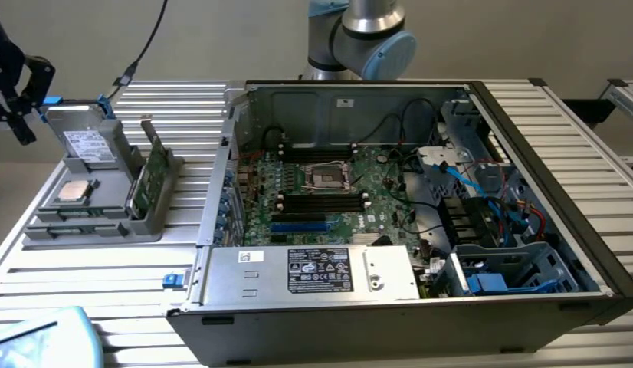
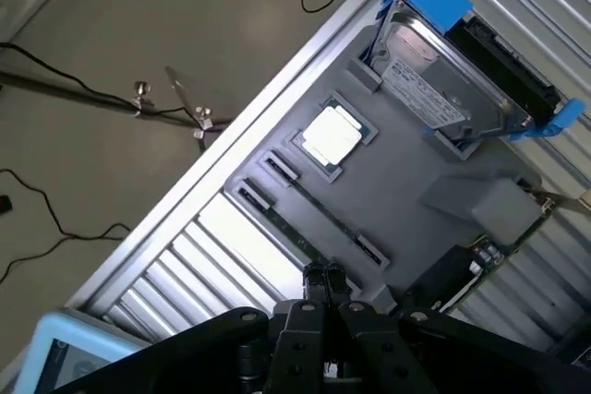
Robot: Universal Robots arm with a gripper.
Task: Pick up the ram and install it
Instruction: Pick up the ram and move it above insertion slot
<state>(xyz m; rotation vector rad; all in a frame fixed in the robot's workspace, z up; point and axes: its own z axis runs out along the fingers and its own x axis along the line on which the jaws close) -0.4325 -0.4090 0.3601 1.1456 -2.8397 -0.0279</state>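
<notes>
The ram [image 1: 142, 188] is a thin green board standing on edge in the grey holder tray [image 1: 92, 226], on the table at the exterior view's left. In the wrist view the ram [image 2: 325, 217] appears edge-on as a narrow strip in the tray's slot. My gripper [image 1: 23, 130] hangs above and beyond the tray's far corner, apart from the ram. Its fingertips [image 2: 323, 276] are pressed together with nothing between them. The open computer case [image 1: 531, 192] lies in the middle, with the motherboard [image 1: 378, 192] and its long black slots [image 1: 322, 202] exposed.
The tray also holds a hard drive [image 2: 434, 89] in a blue bracket and a square silver processor [image 2: 332, 136]. A power supply box [image 1: 311, 272] sits at the case's near side, with cables and drive cages at the exterior view's right. A blue object [image 1: 40, 341] lies at the table's near corner.
</notes>
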